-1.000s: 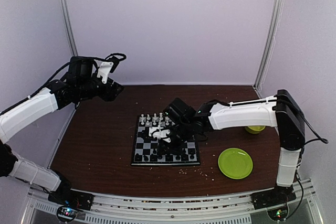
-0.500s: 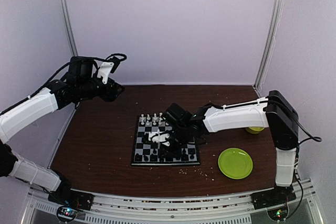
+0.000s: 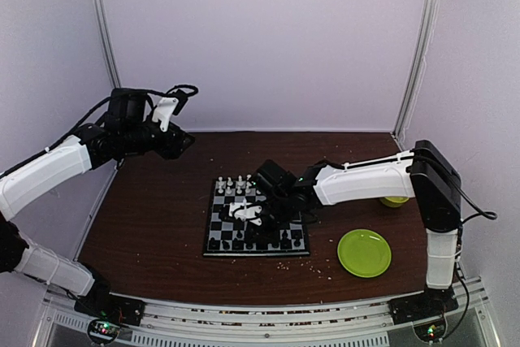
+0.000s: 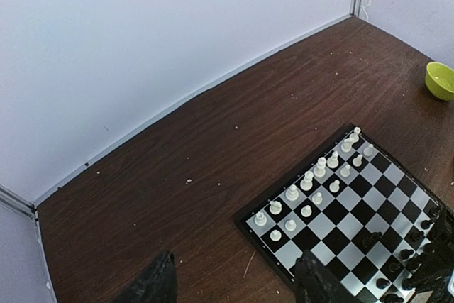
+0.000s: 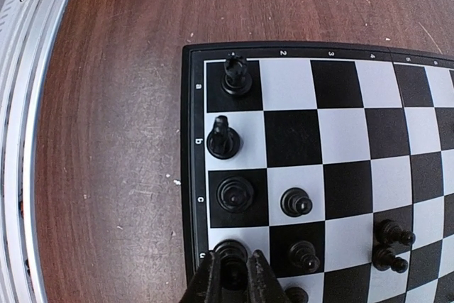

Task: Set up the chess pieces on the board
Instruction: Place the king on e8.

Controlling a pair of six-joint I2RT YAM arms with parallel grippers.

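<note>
The board (image 3: 218,231) lies at mid-table. White chess pieces (image 4: 312,175) stand in two rows along its far side, and black chess pieces (image 5: 228,194) stand along its near side. My right gripper (image 3: 253,215) is low over the board. In the right wrist view the right gripper (image 5: 233,260) is shut on a black piece (image 5: 230,248) standing on a white square at the board's rim (image 5: 186,140). My left gripper (image 3: 184,142) hangs high at the back left; in its wrist view the left gripper (image 4: 234,285) is open and empty.
A round green plate (image 3: 364,252) lies right of the board. A small green bowl (image 3: 396,199) sits behind the right arm and shows in the left wrist view (image 4: 441,79). Pale crumbs (image 3: 318,266) dot the table near the board's front right corner.
My right arm has moved slightly left and toward the near side of the board, then held still. The left arm has hardly moved.
</note>
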